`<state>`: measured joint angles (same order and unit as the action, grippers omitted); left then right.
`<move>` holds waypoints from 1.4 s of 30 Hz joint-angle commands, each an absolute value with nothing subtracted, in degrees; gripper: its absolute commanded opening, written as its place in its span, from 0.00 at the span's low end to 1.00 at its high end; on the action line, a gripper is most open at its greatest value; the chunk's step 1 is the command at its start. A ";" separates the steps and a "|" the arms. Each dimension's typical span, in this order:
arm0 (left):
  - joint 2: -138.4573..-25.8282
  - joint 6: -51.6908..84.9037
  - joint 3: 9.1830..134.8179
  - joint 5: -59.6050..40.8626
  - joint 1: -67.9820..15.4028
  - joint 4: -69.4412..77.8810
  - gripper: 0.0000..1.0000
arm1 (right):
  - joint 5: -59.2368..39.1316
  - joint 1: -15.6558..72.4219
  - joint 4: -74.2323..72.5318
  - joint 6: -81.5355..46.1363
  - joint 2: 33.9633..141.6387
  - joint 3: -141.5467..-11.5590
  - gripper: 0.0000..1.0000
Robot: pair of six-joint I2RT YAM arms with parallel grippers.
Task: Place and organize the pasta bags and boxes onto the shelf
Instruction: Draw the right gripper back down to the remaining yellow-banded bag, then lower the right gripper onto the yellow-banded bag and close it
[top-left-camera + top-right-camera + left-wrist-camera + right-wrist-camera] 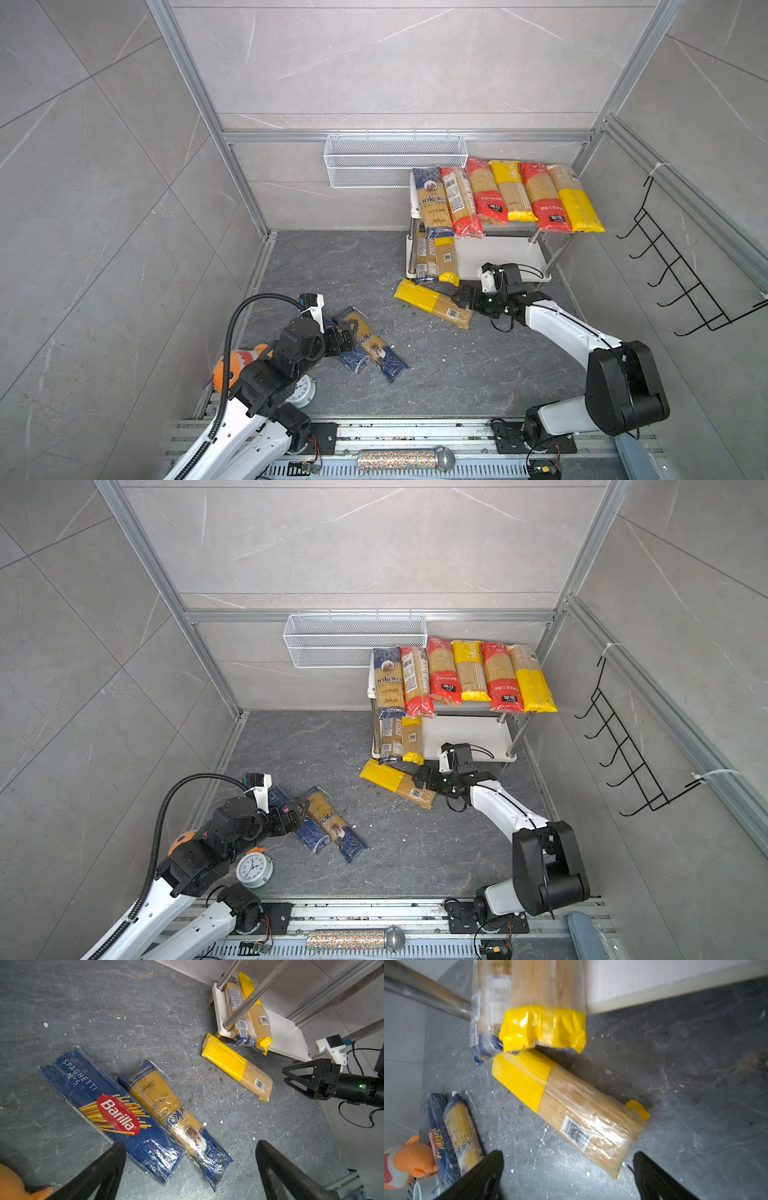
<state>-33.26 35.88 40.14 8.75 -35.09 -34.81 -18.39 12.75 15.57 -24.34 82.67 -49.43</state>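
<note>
The yellow-ended spaghetti bag lies flat on the floor just in front of the shelf, its barcode end right by the right gripper, whose jaws stand wide and empty, likely lined up for a grasp. Farther from the shelf the left gripper hovers open over the Barilla box and a blue-ended bag; the shelf's lower board has room.

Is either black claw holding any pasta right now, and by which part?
Nothing is held: left gripper and right gripper are both open; the yellow-ended clear spaghetti bag lies free.
</note>
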 commanded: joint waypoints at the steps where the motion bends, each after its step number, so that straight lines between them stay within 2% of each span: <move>1: -30.93 37.69 39.58 7.80 -35.02 -35.19 1.00 | -16.68 13.23 15.92 -22.09 81.40 -46.92 1.00; 12: -27.86 38.62 39.46 9.26 -35.06 -37.67 1.00 | -12.94 13.27 11.43 -19.36 85.56 -47.41 1.00; 27: -31.82 37.24 40.47 10.90 -35.00 -36.76 1.00 | -14.24 14.30 6.42 -19.24 93.41 -48.52 1.00; 42: -29.38 37.04 39.82 10.63 -35.00 -37.39 1.00 | -10.70 30.46 14.36 -20.79 88.24 -46.67 1.00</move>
